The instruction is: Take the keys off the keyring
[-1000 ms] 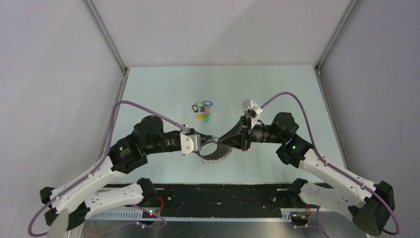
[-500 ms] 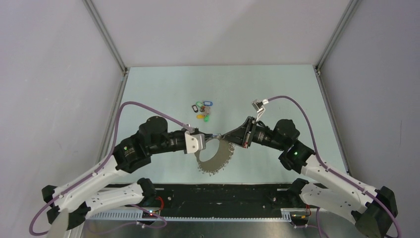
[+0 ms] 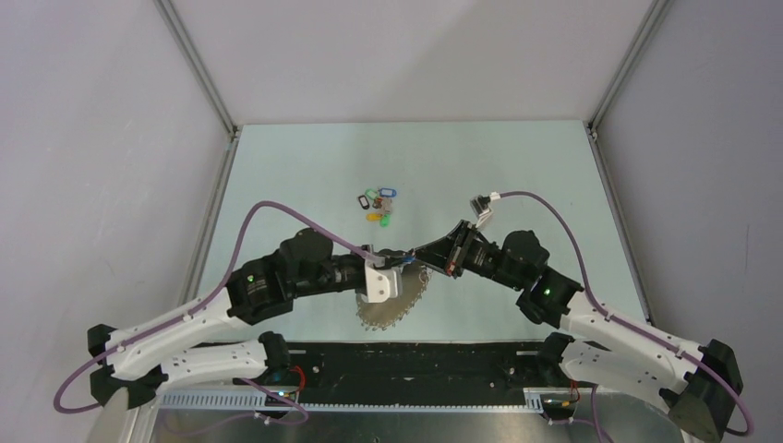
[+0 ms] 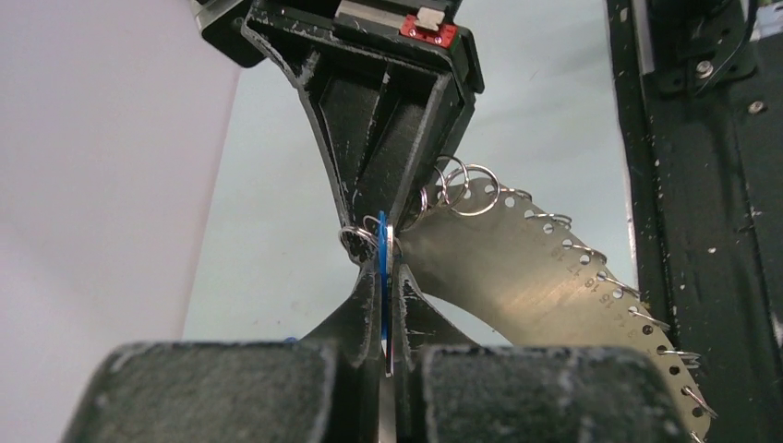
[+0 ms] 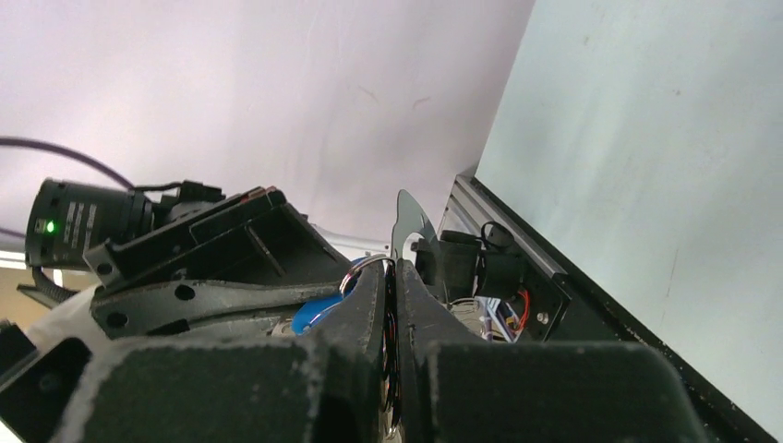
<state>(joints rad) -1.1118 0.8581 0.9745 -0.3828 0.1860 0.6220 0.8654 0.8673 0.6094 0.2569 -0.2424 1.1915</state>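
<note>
Blue key (image 4: 381, 260) inside left tool (image 4: 385, 277)

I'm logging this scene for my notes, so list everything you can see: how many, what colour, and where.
table: one, pale green, under everything.
keyring: one, pale silver, held up near the front edge.
small rings: many, silvery, along the keyring's rim.
blue key: one, blue, at the keyring's top end, edge-on.
loose keys: several; green, blue, orange, red; clustered mid-table.
left gripper: one, black, shut on the blue key.
right gripper: one, black, shut on the keyring's top end.
</note>
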